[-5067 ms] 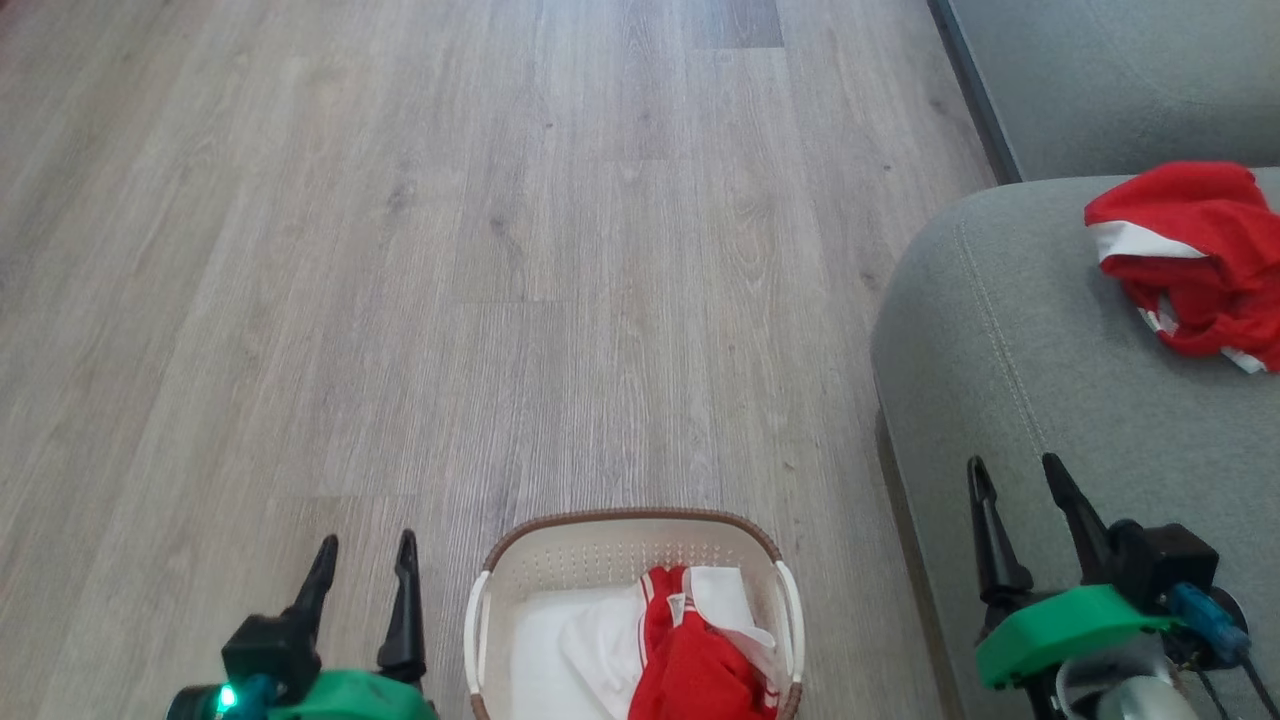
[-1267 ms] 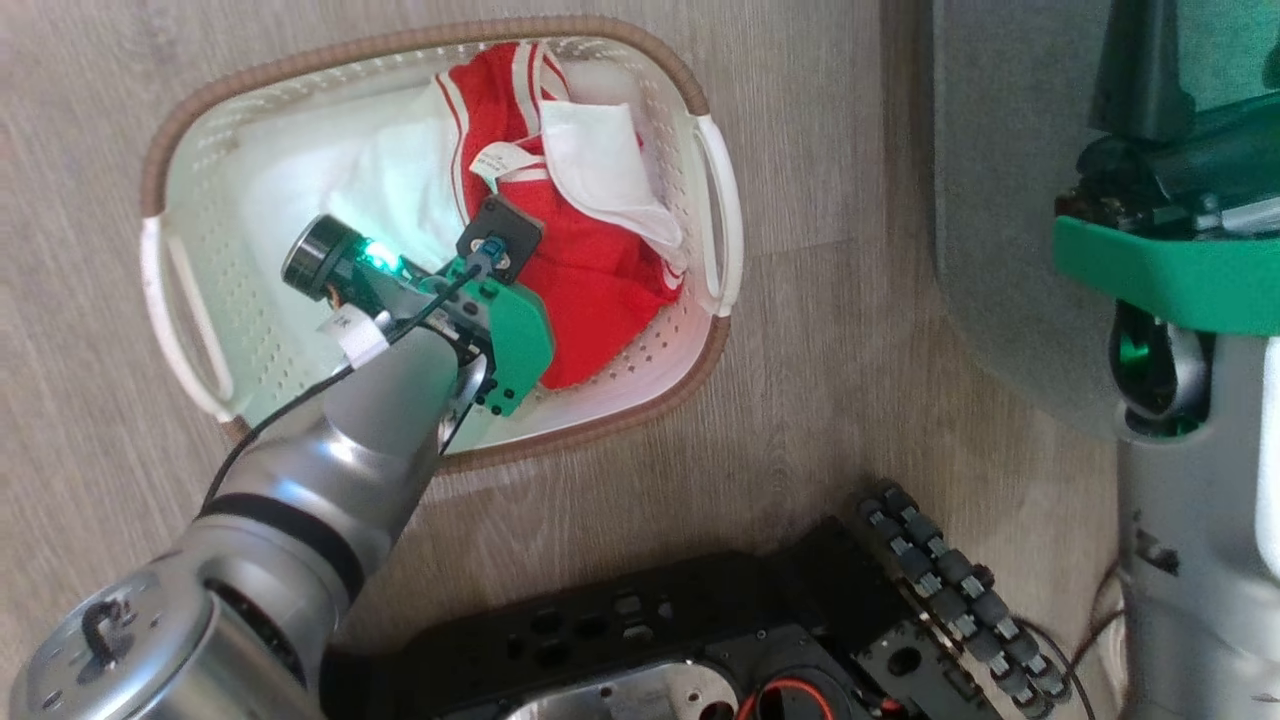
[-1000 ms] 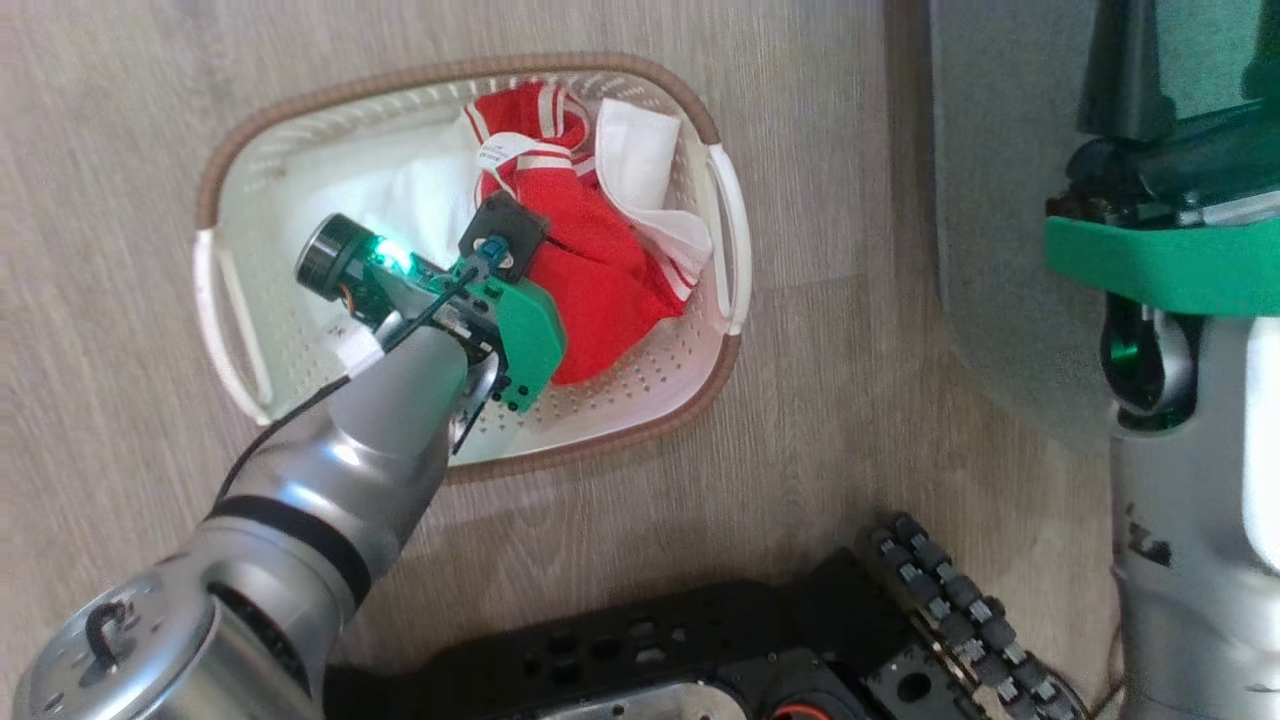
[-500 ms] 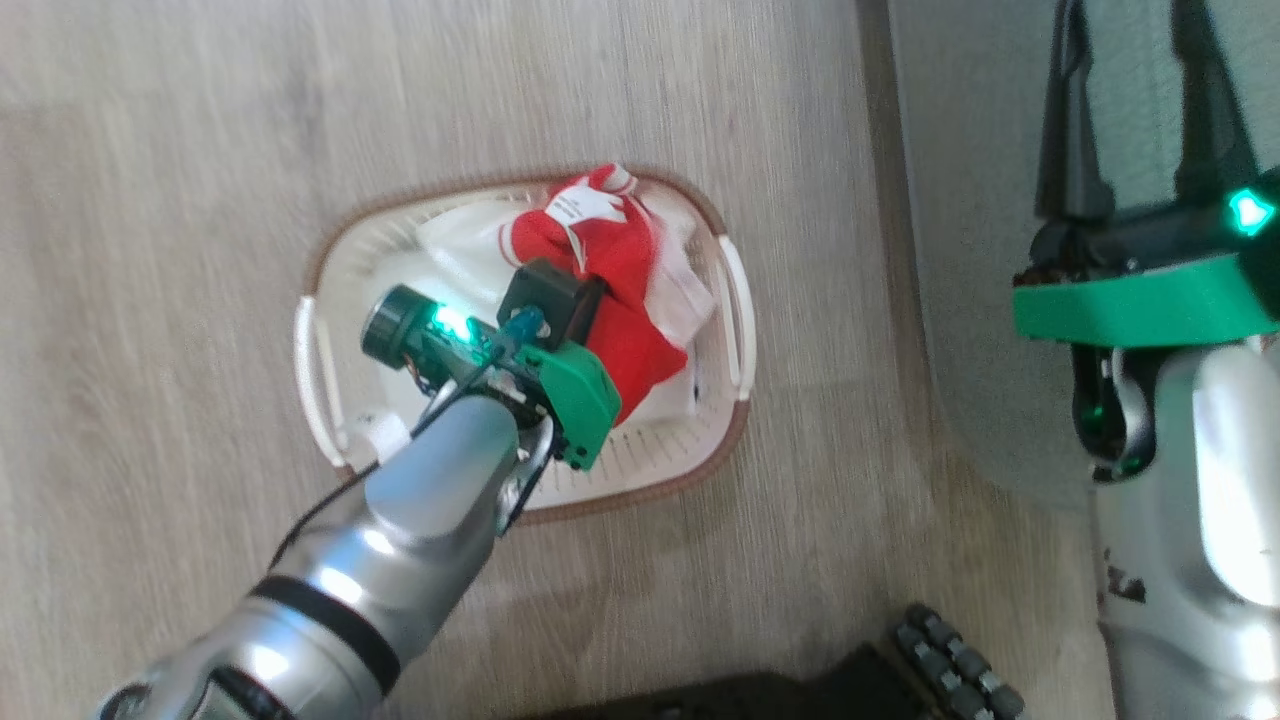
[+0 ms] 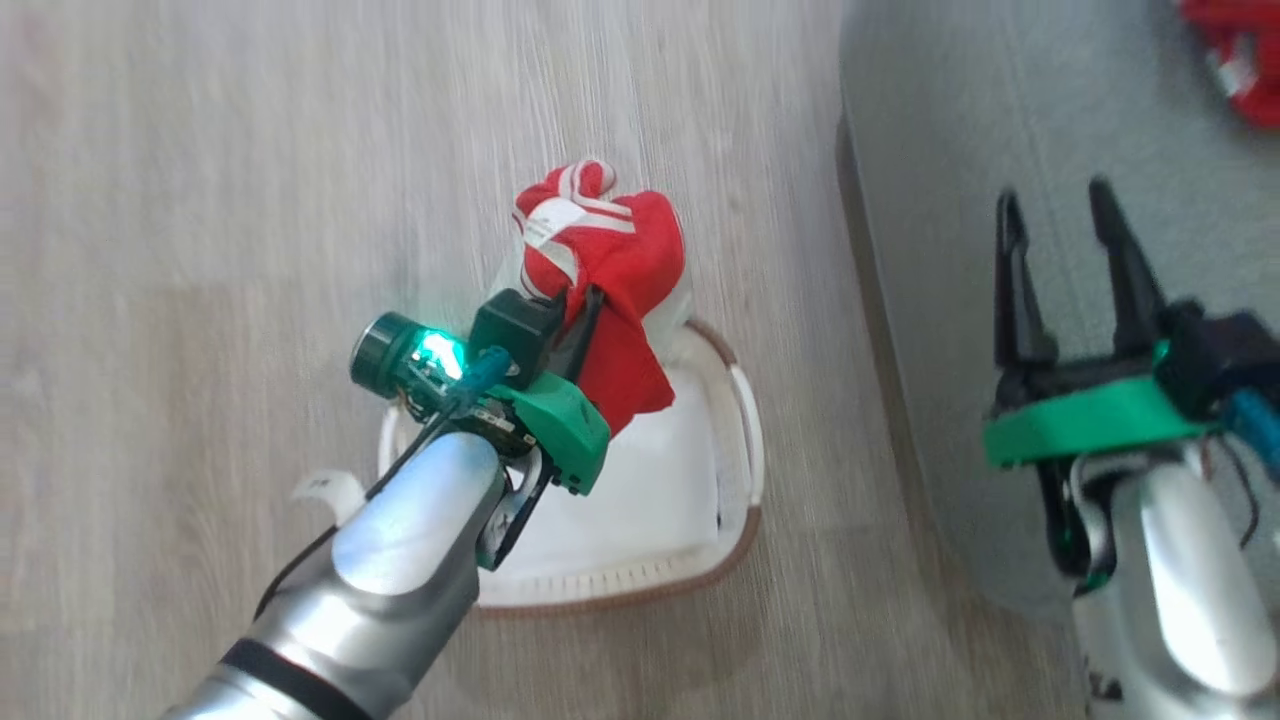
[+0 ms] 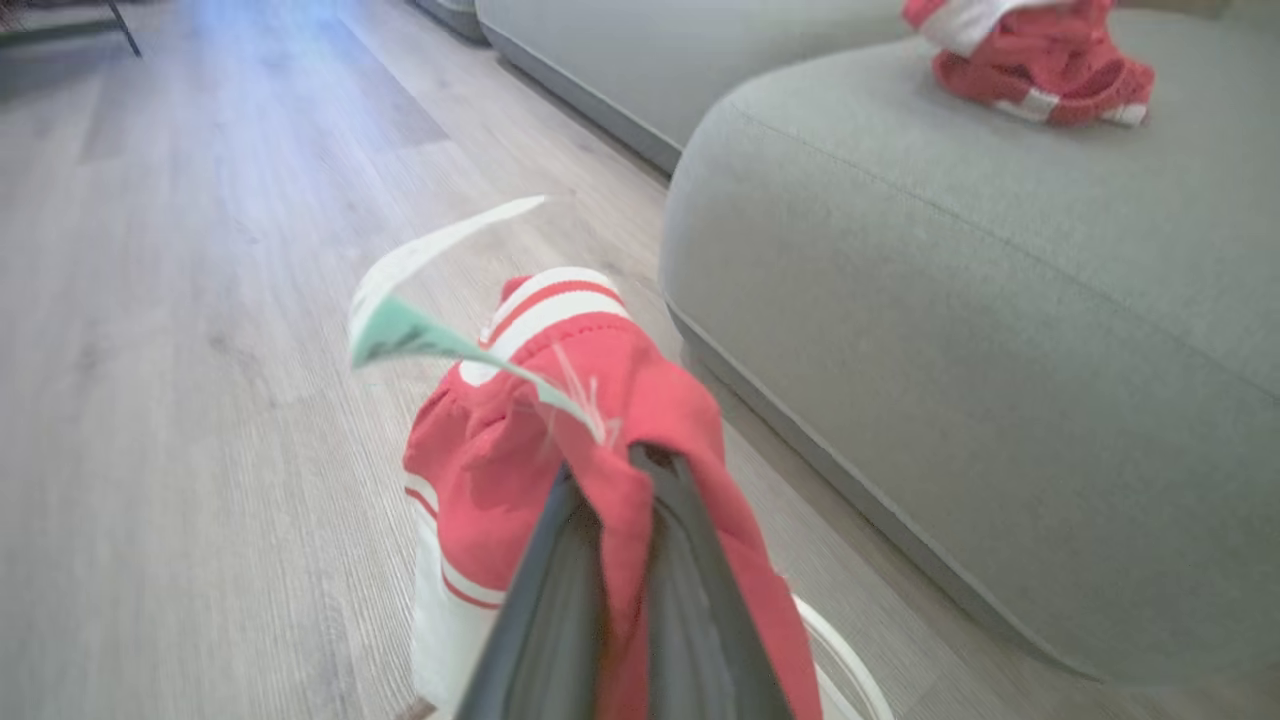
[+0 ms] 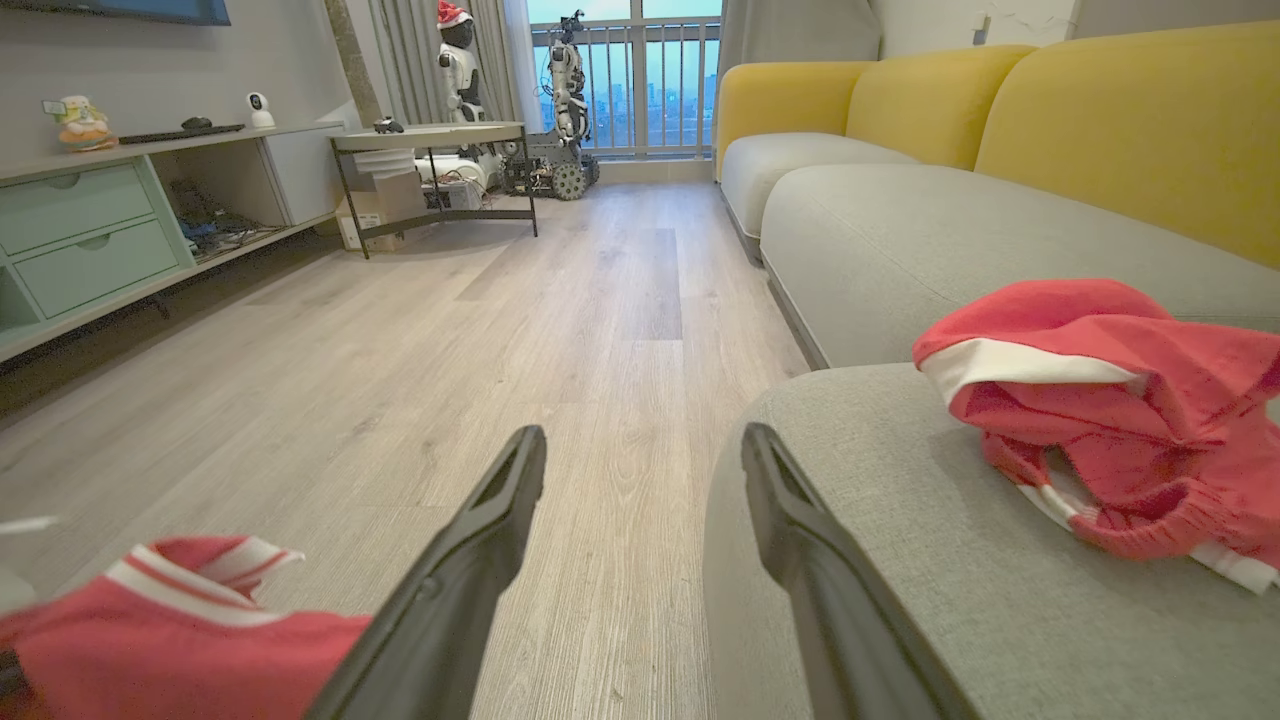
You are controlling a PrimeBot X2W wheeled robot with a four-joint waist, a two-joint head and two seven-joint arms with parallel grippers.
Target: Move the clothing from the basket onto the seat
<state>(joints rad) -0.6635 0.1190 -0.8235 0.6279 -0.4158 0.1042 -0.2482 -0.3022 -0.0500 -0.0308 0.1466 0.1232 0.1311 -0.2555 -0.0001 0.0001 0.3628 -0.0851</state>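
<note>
Seat: the big grey cushion fills the 1 to 4 o'clock side of our head view. This is where we're dropping stuff.

Basket: sits on the wood floor at about 6 o'clock, just beside the seat's edge. We only see the white liner in it, though our own arm hides the 9 o'clock side, so it's probably empty of red.

Garment on the seat: crumpled up at 1 o'clock in the head view. That piece is done.

Held garment: off the basket, hanging in the air at 12 o'clock from it, not yet over the seat. This is what's left: carry it toward 3 o'clock and let go.

Left gripper: pinched tight on a fold of the held garment.

Right gripper: fingers spread wide, holding nothing, hovering over the seat at 3 o'clock.
</note>
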